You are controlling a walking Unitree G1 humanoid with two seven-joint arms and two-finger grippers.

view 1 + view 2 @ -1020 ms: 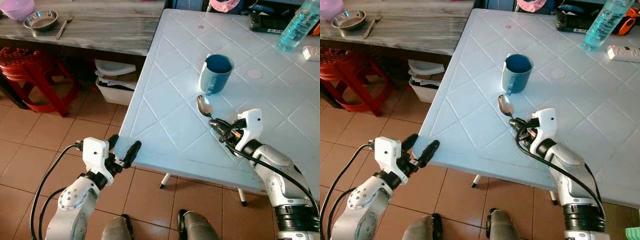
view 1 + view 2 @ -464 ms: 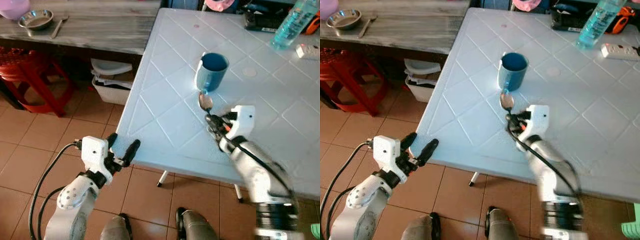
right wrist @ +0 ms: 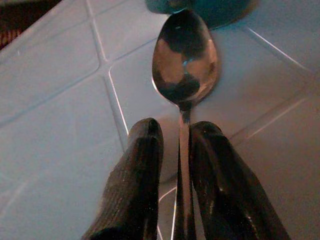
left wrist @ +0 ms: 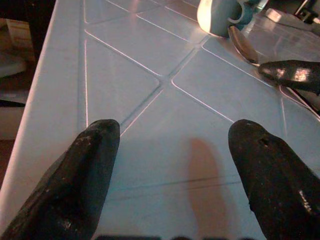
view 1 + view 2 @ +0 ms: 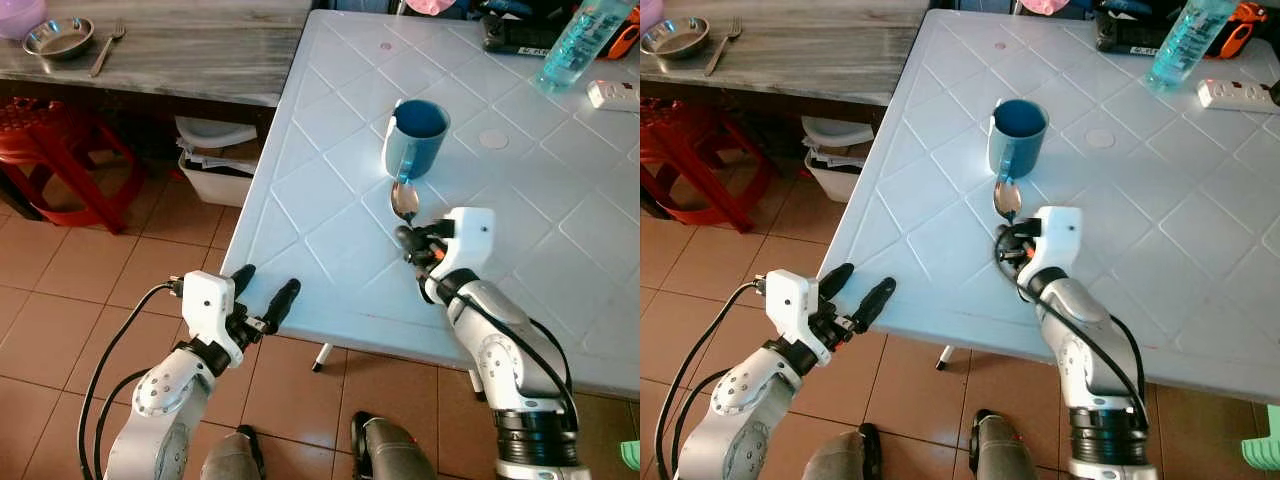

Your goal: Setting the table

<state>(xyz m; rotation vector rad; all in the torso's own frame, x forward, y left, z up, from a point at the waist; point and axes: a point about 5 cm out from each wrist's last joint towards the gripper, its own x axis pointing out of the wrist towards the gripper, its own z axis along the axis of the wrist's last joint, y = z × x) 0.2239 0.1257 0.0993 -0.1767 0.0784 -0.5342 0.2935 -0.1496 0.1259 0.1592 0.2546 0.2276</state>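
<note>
Spoon (image 5: 406, 201) sits with its handle loose between your right tool's parted fingers, bowl just beside the mug (image 5: 414, 139) on the surface (image 5: 330, 130), while your left tool (image 5: 262, 300) waits spread at its edge.

Left gripper (image 5: 262, 298) hangs low on its bent silver arm, black jaws spread wide. Right gripper (image 5: 408, 241) reaches forward on its silver arm, jaws slightly open around a thin metal handle.
</note>
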